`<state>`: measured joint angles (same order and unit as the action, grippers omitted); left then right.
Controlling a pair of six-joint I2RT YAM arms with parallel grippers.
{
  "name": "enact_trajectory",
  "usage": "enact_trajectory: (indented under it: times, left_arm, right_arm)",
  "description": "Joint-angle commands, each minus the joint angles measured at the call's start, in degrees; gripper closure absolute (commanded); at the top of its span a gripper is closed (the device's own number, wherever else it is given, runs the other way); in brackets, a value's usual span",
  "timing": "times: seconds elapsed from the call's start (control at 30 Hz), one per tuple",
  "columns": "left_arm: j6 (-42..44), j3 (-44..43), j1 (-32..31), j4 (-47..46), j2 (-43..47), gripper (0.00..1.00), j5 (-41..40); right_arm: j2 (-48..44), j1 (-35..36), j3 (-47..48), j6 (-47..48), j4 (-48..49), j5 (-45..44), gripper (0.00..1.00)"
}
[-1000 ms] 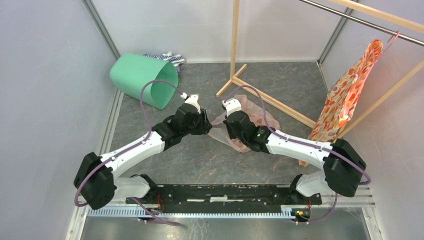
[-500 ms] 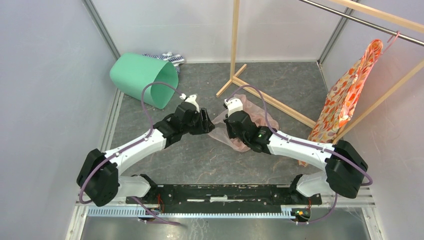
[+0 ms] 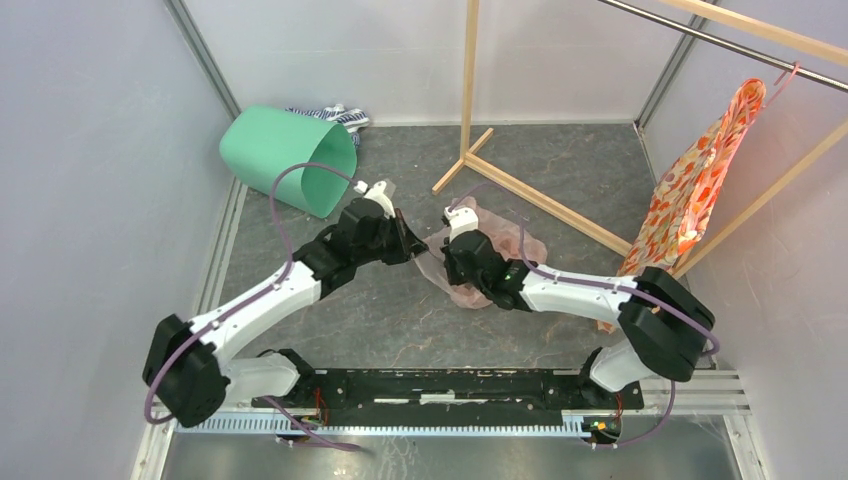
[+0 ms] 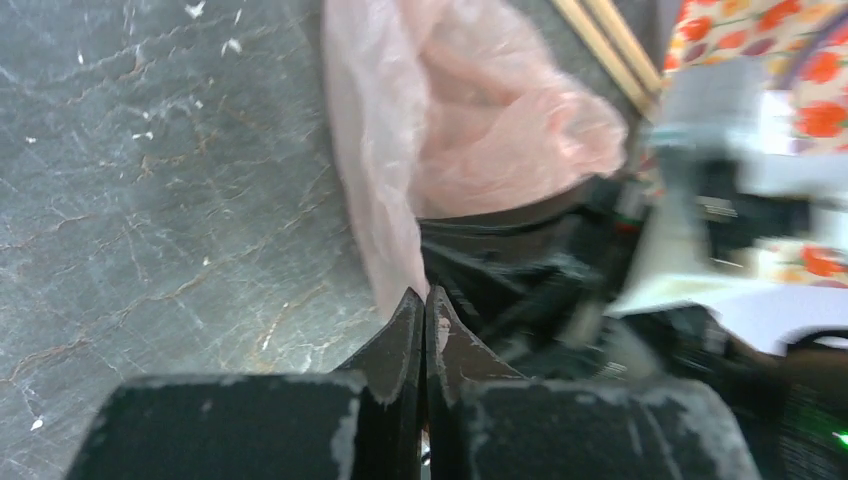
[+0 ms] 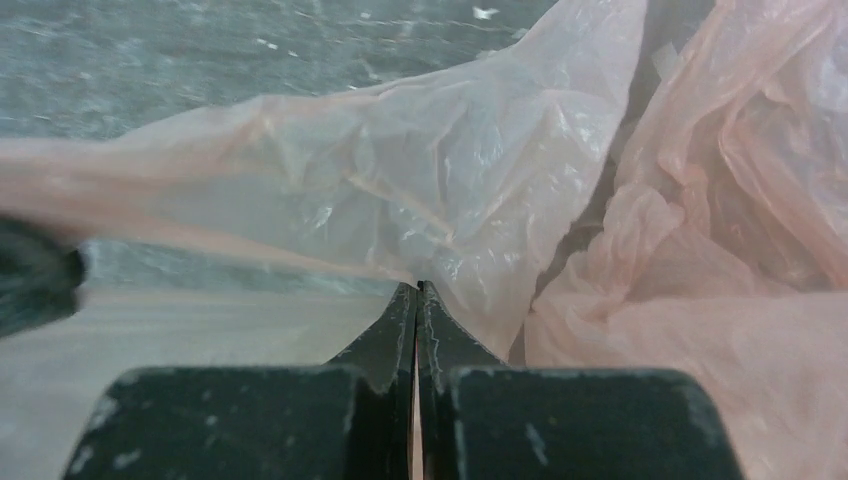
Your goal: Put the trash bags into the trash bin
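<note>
The trash bag (image 3: 500, 215) is a pale pink, crinkly film lying on the grey floor at the middle, partly under my right arm. My left gripper (image 3: 413, 245) is at the bag's left edge. In the left wrist view its jaws (image 4: 425, 293) are shut, with the edge of the bag (image 4: 450, 130) pinched at their tips. My right gripper (image 3: 447, 257) faces it closely and is shut (image 5: 418, 286) on a stretched fold of the bag (image 5: 480, 170). The mint-green trash bin (image 3: 285, 158) lies on its side at the back left, mouth towards the arms.
A blue-white striped cloth (image 3: 338, 114) lies behind the bin. A wooden rack's post (image 3: 469, 90) and floor beam (image 3: 545, 205) stand just behind the bag. An orange floral garment (image 3: 700, 185) hangs at the right. Walls close in on the left and back.
My left gripper was open and has moved right to the bag's edge, then shut on it. My right arm has shifted slightly left, still gripping the bag.
</note>
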<state>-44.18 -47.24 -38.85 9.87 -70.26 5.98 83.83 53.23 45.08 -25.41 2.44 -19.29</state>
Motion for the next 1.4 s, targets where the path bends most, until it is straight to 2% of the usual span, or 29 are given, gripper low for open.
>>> enact_trajectory:
  times: [0.0, 0.1, 0.17, 0.33, 0.4, 0.5, 0.67, 0.83, 1.0, 1.17, 1.27, 1.37]
  left_arm:
    - [0.8, -4.6, 0.2, 3.2, 6.9, 0.98, -3.0]
    - [1.5, -4.1, 0.3, 4.6, 8.7, 0.98, -5.6]
    - [2.3, -3.7, 0.3, 5.7, 8.6, 0.98, -7.1]
    - [3.3, -2.1, 0.3, 8.0, 8.0, 0.98, -11.7]
    - [4.0, -1.6, 0.6, 9.2, 8.0, 0.98, -13.4]
    - [5.1, -1.0, 1.5, 10.0, 8.3, 0.98, -14.4]
    - [6.7, -0.3, 3.0, 10.6, 8.9, 0.98, -13.9]
    - [7.8, 0.5, 4.1, 10.5, 8.9, 0.98, -12.9]
    - [8.4, 1.6, 4.5, 9.5, 8.9, 0.98, -11.7]
    - [8.8, 2.4, 4.7, 8.9, 9.0, 0.98, -10.9]
    - [8.9, 2.7, 4.7, 8.7, 9.1, 0.98, -10.7]
    - [8.8, 3.1, 4.7, 8.4, 9.2, 0.98, -10.3]
  right_arm:
    - [3.5, 0.0, 0.4, -1.7, 3.6, 1.9, 1.00]
    - [3.8, -0.1, 1.9, -1.5, 2.5, 2.3, 0.98]
    - [2.6, 0.0, 3.4, -0.8, 0.9, 2.5, 0.87]
    - [-2.7, 0.0, 6.9, 1.7, -3.1, 4.0, 0.44]
    - [-4.8, 0.0, 8.3, 2.7, -6.1, 4.2, 0.33]
    - [-8.4, 0.0, 9.3, 4.1, -9.3, 4.3, 0.24]
    - [-12.7, -1.3, 10.2, 4.8, -15.0, 1.5, 0.22]
    - [-14.7, -5.3, 8.3, 2.5, -17.5, 0.6, 0.28]
    - [-14.8, -11.1, 4.2, -3.9, -14.1, 4.8, 0.34]
    - [-11.2, -13.3, 3.9, -12.2, -12.3, 5.0, 0.41]
    - [-9.4, -13.5, 4.4, -18.2, -13.2, 4.1, 0.40]
    - [-9.4, -13.6, 4.1, -24.1, -13.8, 2.0, 0.35]
